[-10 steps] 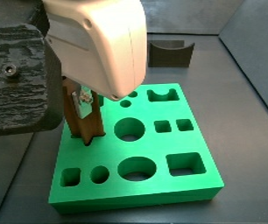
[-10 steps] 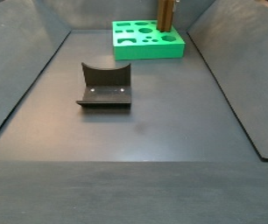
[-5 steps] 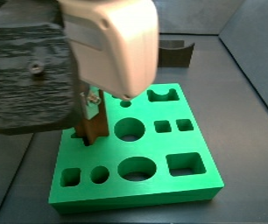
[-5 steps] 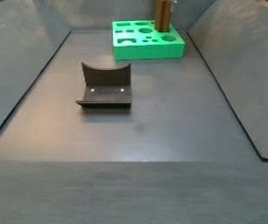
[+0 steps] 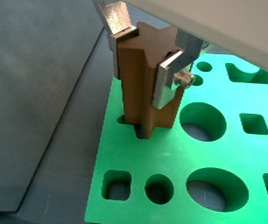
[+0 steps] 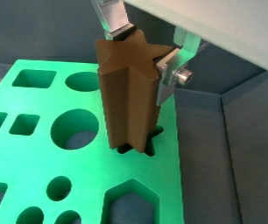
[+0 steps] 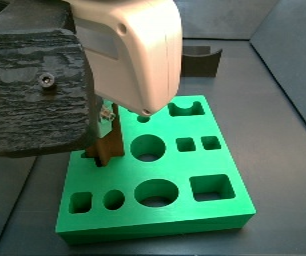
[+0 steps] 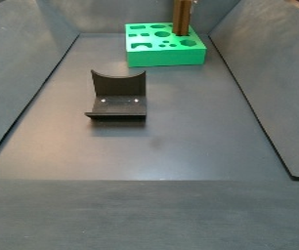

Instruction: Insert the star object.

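The insertion step is judged to be in hand. The star object [image 5: 143,83] is clamped upright between the silver fingers [image 5: 172,74] of the gripper [image 6: 143,48], its lower end still out of, and a little to one side of, a star-shaped hole of the green board [image 6: 78,184]. In a side view the column [image 8: 185,14] is seen at the top centre of the frame. A small sideways shift into line with the hole, then a straight downward push, ridges kept aligned, is called for next. No writing or brand can be read.

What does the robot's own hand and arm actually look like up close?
The gripper has two flat silver metal finger plates, one fastened with a small screw. Above them sits a smooth, rounded cream-white housing, and beside it a rough, dark grey ridged block with small bolt heads.
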